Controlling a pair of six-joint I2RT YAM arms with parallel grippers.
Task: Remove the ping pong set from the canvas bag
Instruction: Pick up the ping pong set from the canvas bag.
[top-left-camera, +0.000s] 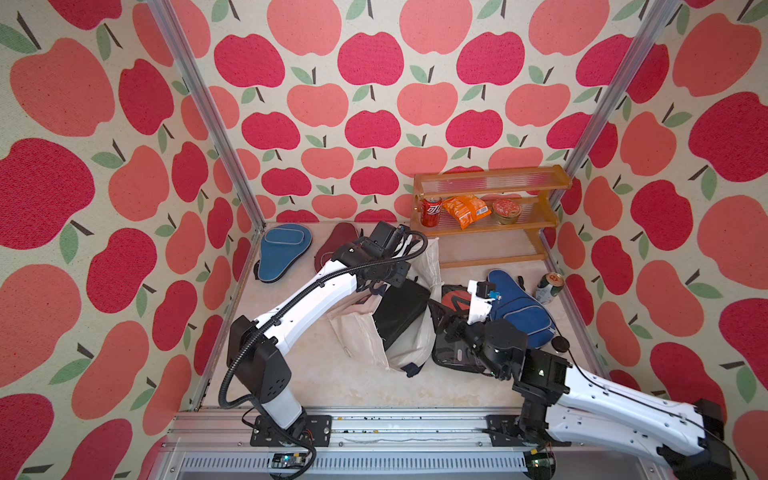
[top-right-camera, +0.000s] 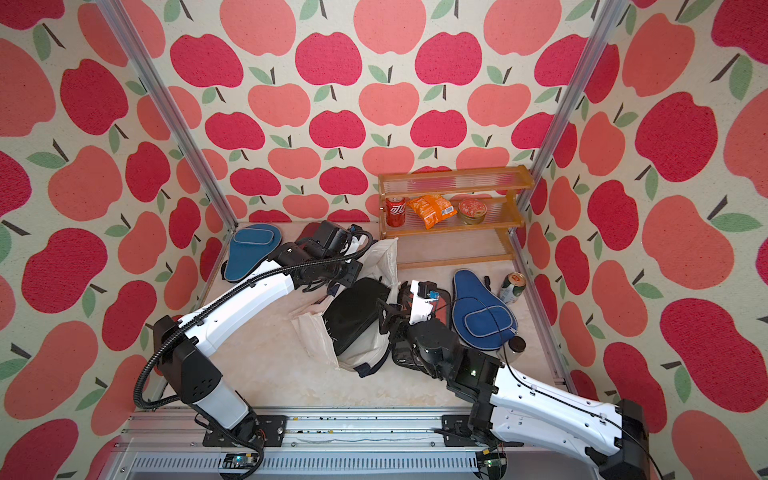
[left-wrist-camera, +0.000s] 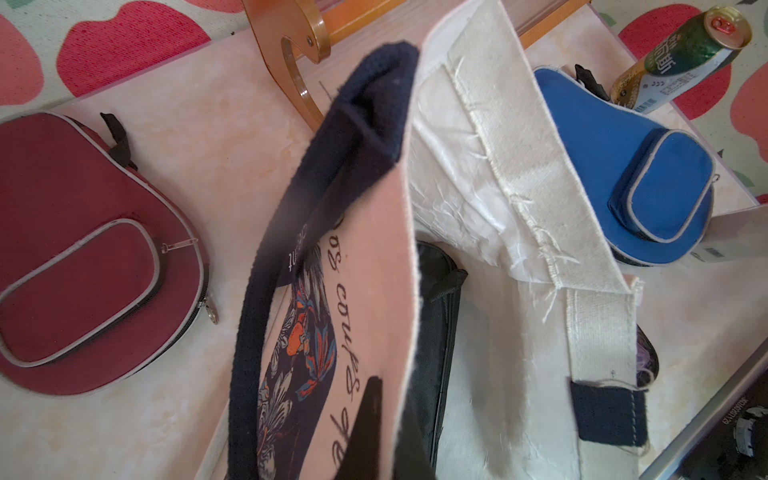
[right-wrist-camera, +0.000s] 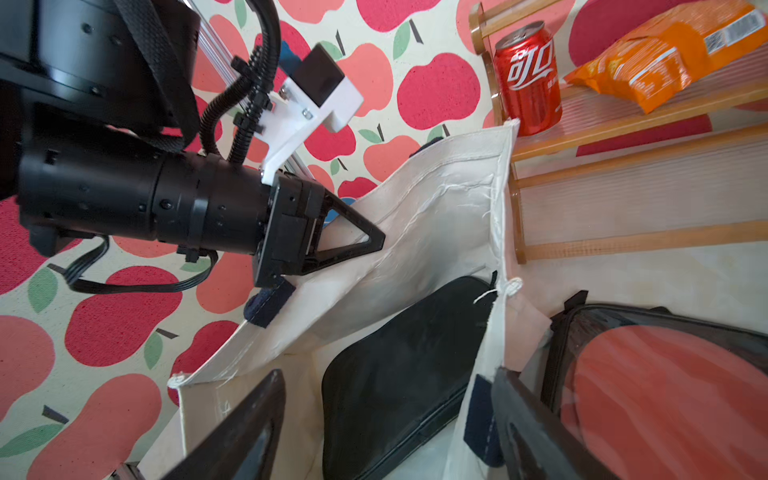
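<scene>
The canvas bag (top-left-camera: 415, 353) lies slumped open mid-floor, with a black flat pouch (top-left-camera: 401, 313) of the ping pong set inside it. My left gripper (left-wrist-camera: 392, 436) is shut on the bag's printed wall by its navy handle (left-wrist-camera: 291, 232), holding the mouth up. My right gripper (right-wrist-camera: 390, 432) stands open at the mouth, with one finger inside and the other by the bag's side wall. The black pouch (right-wrist-camera: 399, 374) lies between them, untouched. A clear pouch with a red paddle (right-wrist-camera: 665, 395) lies just outside the bag. A maroon case (left-wrist-camera: 83, 266) and two blue cases (top-left-camera: 282, 251) (top-left-camera: 519, 309) rest on the floor.
A wooden shelf (top-left-camera: 490, 239) stands at the back right with a red can (top-left-camera: 431, 211), an orange snack bag (top-left-camera: 463, 210) and a tin (top-left-camera: 506, 210). A green can (top-left-camera: 548, 286) stands by the right wall beside the blue case.
</scene>
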